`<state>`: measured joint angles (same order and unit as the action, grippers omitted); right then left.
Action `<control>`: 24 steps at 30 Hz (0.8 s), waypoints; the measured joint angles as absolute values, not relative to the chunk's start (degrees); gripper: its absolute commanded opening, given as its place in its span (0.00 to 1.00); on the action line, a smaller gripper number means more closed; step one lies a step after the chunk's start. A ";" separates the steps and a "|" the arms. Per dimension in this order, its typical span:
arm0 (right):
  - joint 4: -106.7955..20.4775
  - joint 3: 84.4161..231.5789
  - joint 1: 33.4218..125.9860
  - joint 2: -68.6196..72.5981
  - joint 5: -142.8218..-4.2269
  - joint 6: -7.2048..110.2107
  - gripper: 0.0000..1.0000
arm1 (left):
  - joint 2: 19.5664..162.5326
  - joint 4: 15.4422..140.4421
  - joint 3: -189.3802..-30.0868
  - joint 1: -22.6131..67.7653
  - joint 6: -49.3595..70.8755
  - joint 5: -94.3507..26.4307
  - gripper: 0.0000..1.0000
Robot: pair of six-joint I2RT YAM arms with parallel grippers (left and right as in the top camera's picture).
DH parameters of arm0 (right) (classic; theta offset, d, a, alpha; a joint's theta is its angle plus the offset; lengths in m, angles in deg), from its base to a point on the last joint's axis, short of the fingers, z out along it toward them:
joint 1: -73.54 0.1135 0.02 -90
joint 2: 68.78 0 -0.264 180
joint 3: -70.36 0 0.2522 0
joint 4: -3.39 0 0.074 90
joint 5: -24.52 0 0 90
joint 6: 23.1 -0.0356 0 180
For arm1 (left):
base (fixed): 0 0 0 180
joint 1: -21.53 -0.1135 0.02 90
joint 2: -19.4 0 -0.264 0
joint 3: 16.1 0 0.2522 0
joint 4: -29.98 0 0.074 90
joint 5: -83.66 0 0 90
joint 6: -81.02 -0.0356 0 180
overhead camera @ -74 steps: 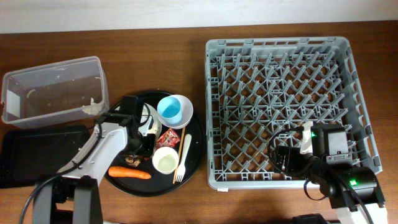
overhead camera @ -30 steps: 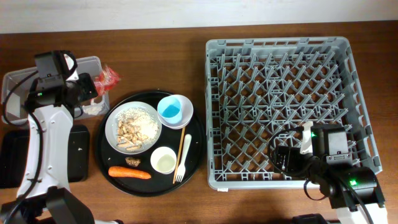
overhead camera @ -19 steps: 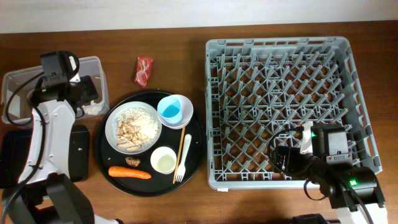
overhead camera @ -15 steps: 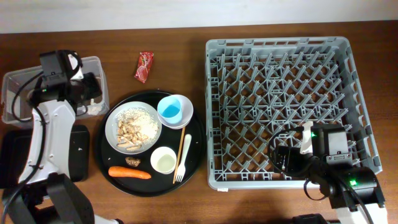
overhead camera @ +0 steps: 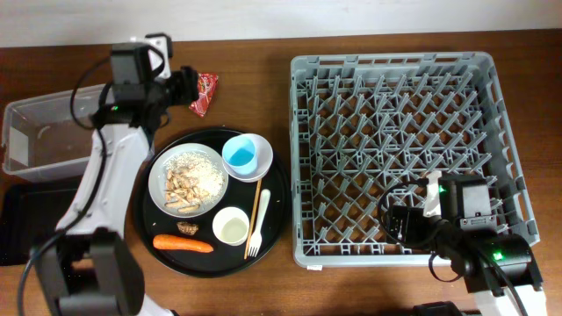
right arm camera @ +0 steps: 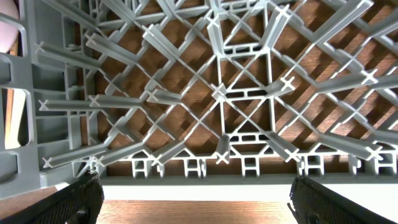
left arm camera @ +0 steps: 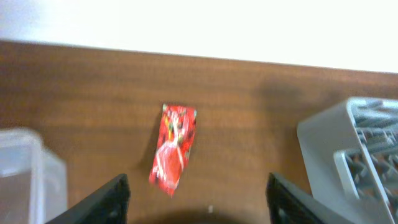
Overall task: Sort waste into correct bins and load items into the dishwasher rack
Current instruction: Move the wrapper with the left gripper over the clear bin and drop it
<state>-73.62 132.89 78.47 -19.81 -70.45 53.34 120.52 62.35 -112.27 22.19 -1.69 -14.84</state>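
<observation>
The small red wrapper lies on the bare table behind the round tray; it also shows in the left wrist view. My left gripper is open and empty, just left of the wrapper. The clear tub and flat black tray are at the left. The grey plate holds beige scraps. The blue cup, one white cup, chopsticks, fork, carrot and brown morsel are nearby. My right gripper is open over the rack.
The dishes and scraps sit on a large round black tray between the tub and the rack. The rack's pegged grid floor fills the right wrist view. My left arm crosses over the tub's right end. The white scrap is hidden.
The wrapper left my left gripper near the tub's edge and landed on the table. My left gripper swung right from the tub to beside the wrapper. The right arm has not moved.
</observation>
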 measured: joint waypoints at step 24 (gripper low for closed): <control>-73.59 132.89 78.47 -13.04 -70.45 53.36 0.99 | 145.55 51.86 -114.52 23.11 -0.03 -11.84 0.45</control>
<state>-73.59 132.89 78.47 -13.04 -70.45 53.36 145.55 51.86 -114.52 23.11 -0.03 -11.84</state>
